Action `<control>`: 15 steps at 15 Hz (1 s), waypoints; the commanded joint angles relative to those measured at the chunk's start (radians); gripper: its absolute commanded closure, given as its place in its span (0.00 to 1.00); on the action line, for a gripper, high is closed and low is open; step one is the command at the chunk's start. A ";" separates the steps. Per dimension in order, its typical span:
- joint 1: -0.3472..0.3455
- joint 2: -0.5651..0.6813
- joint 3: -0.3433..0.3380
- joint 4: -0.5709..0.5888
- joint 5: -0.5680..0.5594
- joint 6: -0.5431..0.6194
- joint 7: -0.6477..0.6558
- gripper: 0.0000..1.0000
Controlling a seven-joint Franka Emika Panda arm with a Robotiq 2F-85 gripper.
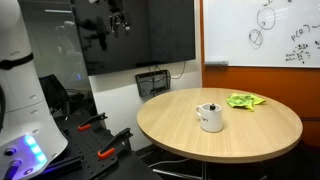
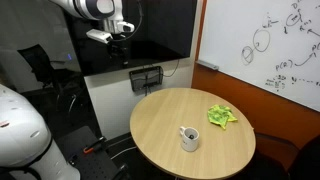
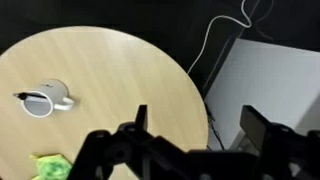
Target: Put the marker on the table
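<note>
Wrist view | fingers (image 3: 140,120) spread wide, holding nothing | marker (image 3: 22,96) rests in white mug (image 3: 46,99), frame left, on table (image 3: 120,65) | green cloth (image 3: 50,166) lower left

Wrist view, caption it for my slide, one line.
Open gripper overlooking round table; marker in white mug, green cloth nearby.

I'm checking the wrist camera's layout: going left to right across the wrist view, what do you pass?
White mug → claw → pale panel. The green cloth is left out, since it appears below the white mug.
</note>
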State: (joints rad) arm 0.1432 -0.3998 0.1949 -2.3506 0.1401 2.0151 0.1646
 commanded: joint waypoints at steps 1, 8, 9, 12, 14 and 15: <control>0.004 0.001 -0.003 0.002 -0.002 -0.003 0.002 0.00; -0.053 0.058 0.011 0.015 -0.068 0.084 0.137 0.00; -0.074 0.096 -0.004 0.022 -0.086 0.146 0.149 0.00; -0.137 0.247 -0.057 0.060 -0.179 0.297 0.106 0.00; -0.172 0.378 -0.098 0.121 -0.285 0.302 0.094 0.00; -0.177 0.433 -0.122 0.153 -0.315 0.299 0.080 0.00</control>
State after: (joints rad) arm -0.0226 -0.1085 0.1044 -2.3037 -0.0908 2.3315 0.2590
